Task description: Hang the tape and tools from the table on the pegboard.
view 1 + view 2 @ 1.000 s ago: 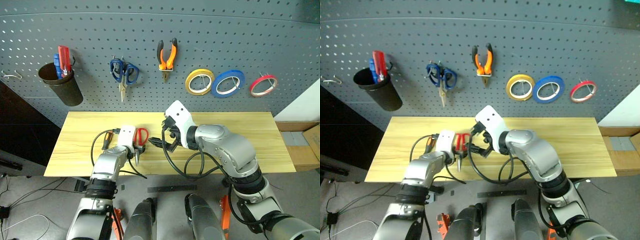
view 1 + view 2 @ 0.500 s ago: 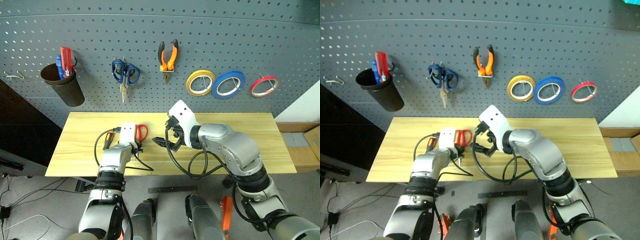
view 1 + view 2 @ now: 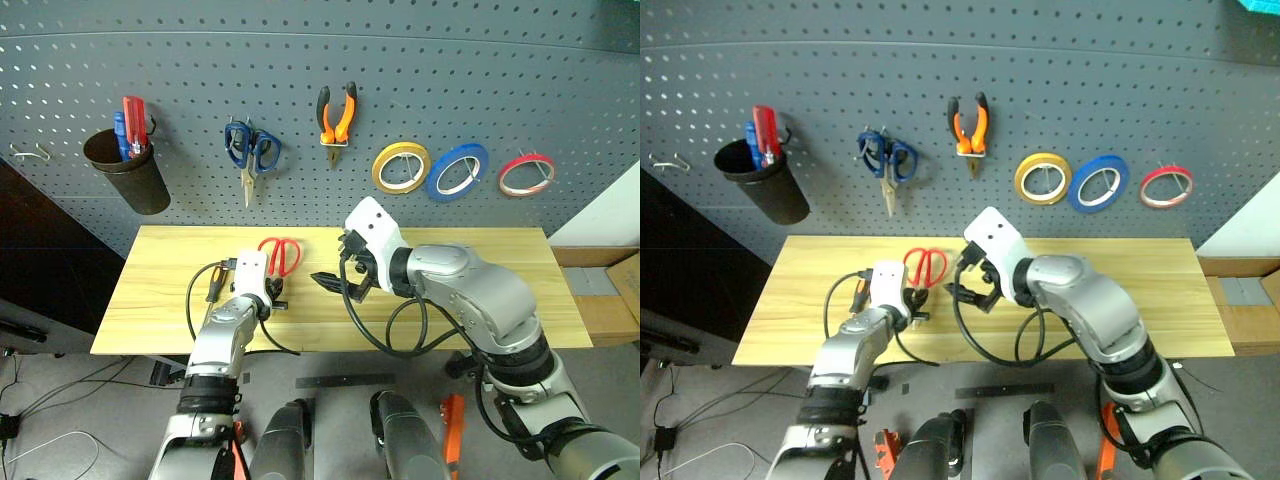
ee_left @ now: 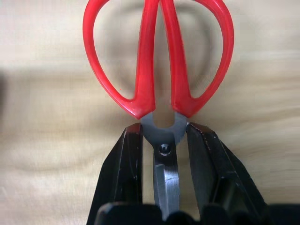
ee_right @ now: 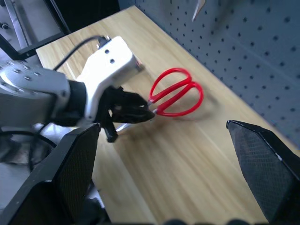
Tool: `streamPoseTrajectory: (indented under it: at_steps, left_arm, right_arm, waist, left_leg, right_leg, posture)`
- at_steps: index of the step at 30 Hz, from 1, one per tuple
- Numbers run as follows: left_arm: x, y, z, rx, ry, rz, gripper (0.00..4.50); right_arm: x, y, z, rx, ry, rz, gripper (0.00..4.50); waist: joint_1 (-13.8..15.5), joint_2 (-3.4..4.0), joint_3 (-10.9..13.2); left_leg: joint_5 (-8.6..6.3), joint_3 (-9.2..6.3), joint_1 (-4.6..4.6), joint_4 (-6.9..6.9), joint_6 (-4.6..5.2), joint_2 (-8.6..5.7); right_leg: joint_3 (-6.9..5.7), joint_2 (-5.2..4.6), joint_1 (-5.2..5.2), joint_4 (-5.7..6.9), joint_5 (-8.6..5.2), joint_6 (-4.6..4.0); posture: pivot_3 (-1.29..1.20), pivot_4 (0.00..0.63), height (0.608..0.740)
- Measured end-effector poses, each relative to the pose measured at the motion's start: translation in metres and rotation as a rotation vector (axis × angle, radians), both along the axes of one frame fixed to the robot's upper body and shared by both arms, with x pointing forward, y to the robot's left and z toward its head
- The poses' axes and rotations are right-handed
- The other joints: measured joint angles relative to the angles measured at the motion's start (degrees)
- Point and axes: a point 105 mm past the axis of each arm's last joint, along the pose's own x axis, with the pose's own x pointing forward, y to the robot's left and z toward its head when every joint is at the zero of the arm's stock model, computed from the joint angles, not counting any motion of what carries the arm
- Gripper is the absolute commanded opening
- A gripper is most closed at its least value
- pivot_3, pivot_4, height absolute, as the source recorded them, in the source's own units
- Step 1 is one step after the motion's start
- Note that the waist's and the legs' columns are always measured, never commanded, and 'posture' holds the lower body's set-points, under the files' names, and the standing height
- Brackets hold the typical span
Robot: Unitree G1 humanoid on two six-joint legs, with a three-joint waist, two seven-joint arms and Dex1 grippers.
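The step in hand is the pick-up of the red scissors (image 4: 158,70) — the left tool (image 4: 164,154) is clamped on them at the pivot, its fingers (image 4: 129,159) pinching the blades just below the handles. With the surface (image 3: 480,255) as landmark, the scissors sit at its far-left part, low over the wood or just touching it; which, I cannot tell. Their long axis runs near to far: blades back into the tool, handle loops toward the pegboard (image 3: 560,80). The right tool (image 3: 335,282) hangs over the surface's middle, just beside the scissors, fingers wide apart and empty. Beyond the surface, red tape (image 3: 526,173) and pliers (image 3: 335,112) already hang. Next, I judge, comes a lift to a free hook — threading one loop over it.
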Motion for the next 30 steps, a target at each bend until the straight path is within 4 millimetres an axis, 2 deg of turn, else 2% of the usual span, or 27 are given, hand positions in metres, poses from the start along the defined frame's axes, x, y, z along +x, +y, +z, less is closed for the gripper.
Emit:
streamPoseTrajectory:
  at_steps: [3,8,11,15,20,24,30]
  left_arm:
    - [-0.006,0.002,0.021,0.042,-0.14,-0.057,1.01]
    - [-0.033,0.002,0.05,0.127,-0.358,-0.174,1.01]
    - [-0.047,0.004,0.069,0.209,-0.485,-0.195,1.01]
    - [-0.053,0.008,0.099,0.266,-0.628,-0.173,1.01]
    - [-0.051,0.019,0.128,0.29,-0.713,-0.103,1.01]
    - [-0.046,0.015,0.154,0.276,-0.786,-0.101,1.01]
    - [-0.033,0.017,0.153,0.264,-0.743,-0.091,1.01]
  right_arm:
    - [-0.002,-0.007,0.005,0.006,-0.068,0.011,4.5]
    - [-0.013,-0.012,0.027,0.076,-0.252,0.083,4.5]
    - [-0.018,-0.014,0.037,0.128,-0.284,0.109,4.5]
    - [-0.021,-0.014,0.042,0.156,-0.307,0.135,4.5]
    - [-0.024,-0.014,0.043,0.155,-0.313,0.164,4.5]
    - [-0.021,-0.015,0.044,0.154,-0.322,0.163,4.5]
    - [-0.018,-0.016,0.042,0.145,-0.317,0.153,4.5]
  waist:
    - [0.0,0.0,0.0]
    - [-0.1,0.0,0.0]
    - [-0.1,0.0,0.0]
    - [0.0,0.02,0.0]
    - [0.2,0.02,0.0]
    - [0.4,0.02,0.0]
    - [0.4,0.02,0.0]
  left_leg:
    - [0.0,0.0,0.0,-0.01,0.01,0.02]
    - [-0.03,0.05,0.0,-0.05,0.05,0.07]
    - [-0.03,-0.02,0.02,-0.03,0.06,0.12]
    - [-0.01,-0.01,0.03,-0.01,0.11,0.25]
    - [-0.01,-0.03,0.03,-0.02,0.11,0.25]
    - [-0.01,-0.01,0.03,-0.02,0.11,0.25]
    - [-0.01,-0.03,0.03,-0.03,0.11,0.24]
  right_leg:
    - [-0.02,0.0,0.03,-0.07,0.0,0.0]
    - [-0.01,0.0,0.1,-0.23,0.0,0.0]
    - [-0.13,0.01,0.22,-0.33,0.0,0.0]
    - [-0.22,0.11,0.41,-0.75,0.09,-0.05]
    - [-0.29,0.14,0.42,-0.73,0.09,-0.04]
    - [-0.27,0.15,0.43,-0.74,0.1,-0.03]
    - [-0.3,0.15,0.42,-0.71,0.11,-0.03]
  posture:
    - [-0.09,0.23,0.74]
    - [-0.09,0.232,0.74]
    - [-0.09,0.232,0.74]
    - [-0.09,0.23,0.74]
    - [-0.07,0.225,0.74]
    - [-0.07,0.224,0.74]
    - [-0.07,0.223,0.74]
